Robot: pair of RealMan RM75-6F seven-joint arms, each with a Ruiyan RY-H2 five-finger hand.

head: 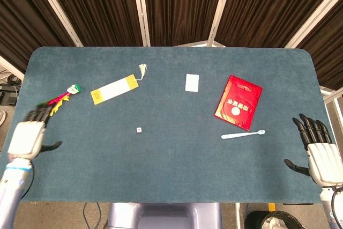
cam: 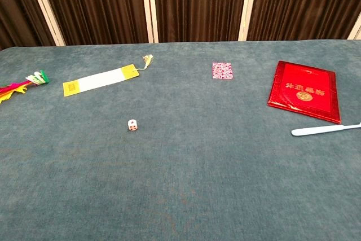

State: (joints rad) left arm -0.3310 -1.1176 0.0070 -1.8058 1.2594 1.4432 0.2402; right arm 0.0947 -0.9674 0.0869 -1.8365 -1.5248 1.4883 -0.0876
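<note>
My left hand (head: 28, 135) hovers over the table's left edge, open and holding nothing; its fingertips lie close to a feathered toy (head: 63, 95) (cam: 22, 83) of red, yellow and green. My right hand (head: 320, 151) sits at the right edge with fingers apart and empty, nearest a pale blue toothbrush (head: 244, 134) (cam: 325, 130). Above the toothbrush lies a red booklet (head: 239, 102) (cam: 305, 90). Neither hand shows in the chest view.
On the blue-green table (head: 171, 170) lie a white and yellow bookmark with a tassel (head: 114, 88) (cam: 100, 79), a small white die (head: 139, 130) (cam: 132, 125) and a small card (head: 192, 82) (cam: 222, 70). Dark curtains hang behind.
</note>
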